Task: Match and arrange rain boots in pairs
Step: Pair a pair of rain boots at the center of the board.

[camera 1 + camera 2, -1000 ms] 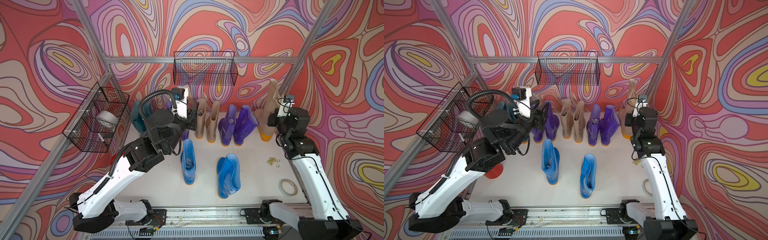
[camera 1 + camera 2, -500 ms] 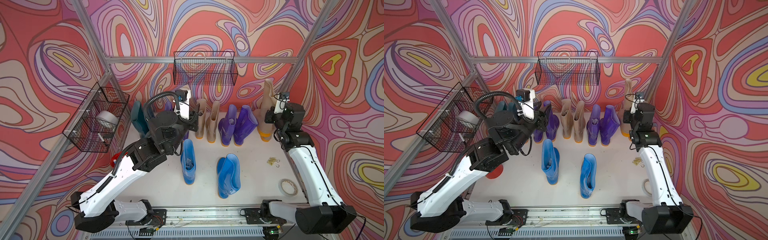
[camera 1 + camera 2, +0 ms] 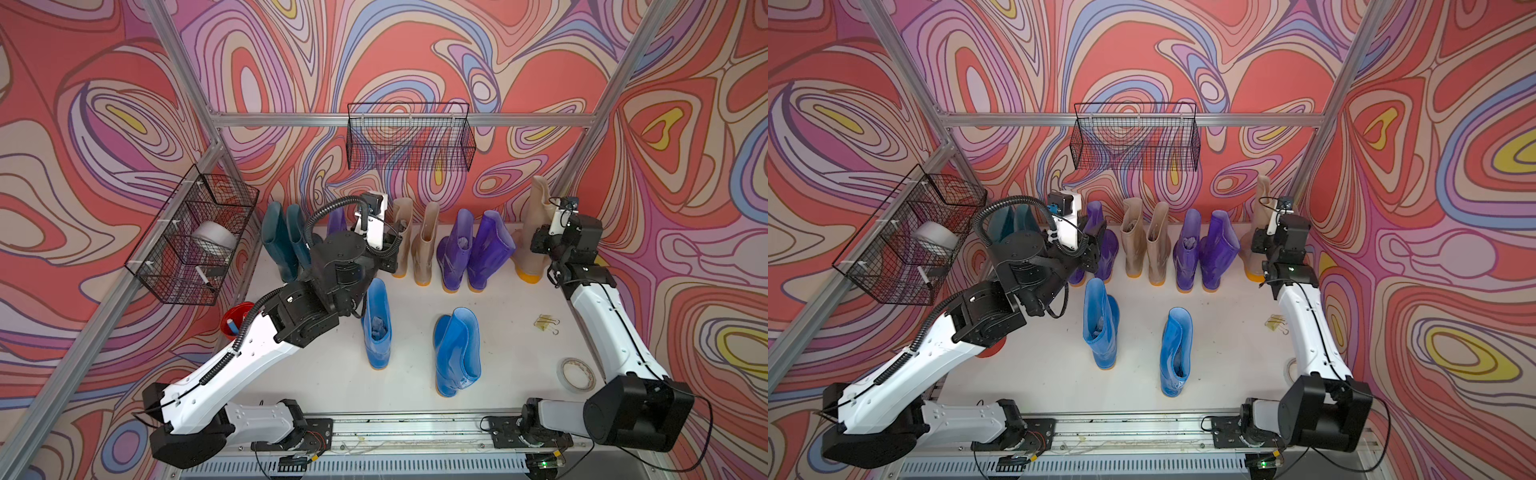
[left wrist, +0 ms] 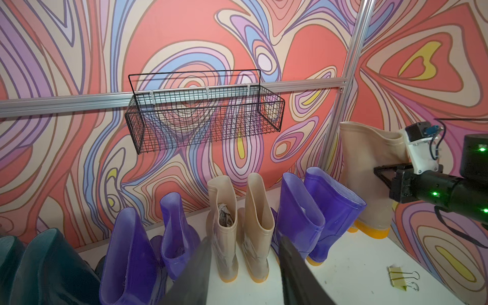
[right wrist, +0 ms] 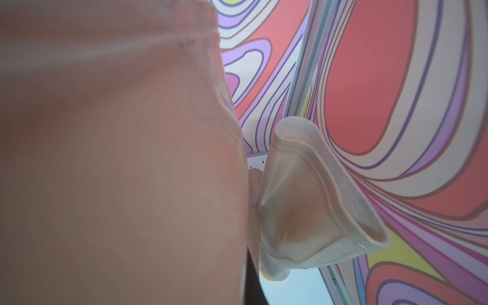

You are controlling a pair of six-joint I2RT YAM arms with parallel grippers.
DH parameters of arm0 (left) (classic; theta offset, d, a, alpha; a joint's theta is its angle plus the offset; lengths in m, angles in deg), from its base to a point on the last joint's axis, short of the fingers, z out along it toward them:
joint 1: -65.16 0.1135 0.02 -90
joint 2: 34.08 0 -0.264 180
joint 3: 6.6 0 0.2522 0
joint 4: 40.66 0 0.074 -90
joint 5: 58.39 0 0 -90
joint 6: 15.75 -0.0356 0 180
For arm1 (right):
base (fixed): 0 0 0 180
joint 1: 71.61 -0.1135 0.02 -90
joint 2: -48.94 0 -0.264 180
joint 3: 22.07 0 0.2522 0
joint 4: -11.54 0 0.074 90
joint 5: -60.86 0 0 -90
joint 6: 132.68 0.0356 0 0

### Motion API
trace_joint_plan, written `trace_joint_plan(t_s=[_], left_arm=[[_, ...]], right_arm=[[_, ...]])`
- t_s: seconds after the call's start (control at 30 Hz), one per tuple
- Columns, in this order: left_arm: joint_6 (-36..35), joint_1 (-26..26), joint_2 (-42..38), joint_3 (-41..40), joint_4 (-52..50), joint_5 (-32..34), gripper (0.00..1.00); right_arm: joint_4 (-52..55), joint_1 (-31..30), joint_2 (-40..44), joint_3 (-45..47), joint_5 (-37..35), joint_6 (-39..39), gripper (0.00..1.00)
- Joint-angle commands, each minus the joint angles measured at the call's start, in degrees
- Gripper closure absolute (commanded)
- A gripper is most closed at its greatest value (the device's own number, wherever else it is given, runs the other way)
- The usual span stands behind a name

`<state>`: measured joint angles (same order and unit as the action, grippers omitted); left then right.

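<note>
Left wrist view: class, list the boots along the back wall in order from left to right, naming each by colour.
dark teal boots → purple boot → second purple boot → paper-stuffed beige boot → plain beige boot → third purple boot → fourth purple boot → tall beige boot

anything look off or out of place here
The two blue boots stand out in front of the back row, apart from each other. In the right wrist view a beige boot has a crumpled top.
</note>
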<state>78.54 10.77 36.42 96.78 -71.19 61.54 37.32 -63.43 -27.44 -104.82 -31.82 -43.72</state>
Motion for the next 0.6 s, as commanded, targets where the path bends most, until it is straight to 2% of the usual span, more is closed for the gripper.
trace_joint_plan(t_s=[0.0,0.57], left_arm=[[0.1,0.1,-1.6,-0.9,1.2,1.2,0.57],[0.9,0.1,-4.2,-6.3,2.9,1.9,0.58]], right_arm=[[-10.0,0.6,-1.3,0.7,2.4,1.2,0.96],[-23.7,0.9,-11.9,5.8,2.3,3.0,0.98]])
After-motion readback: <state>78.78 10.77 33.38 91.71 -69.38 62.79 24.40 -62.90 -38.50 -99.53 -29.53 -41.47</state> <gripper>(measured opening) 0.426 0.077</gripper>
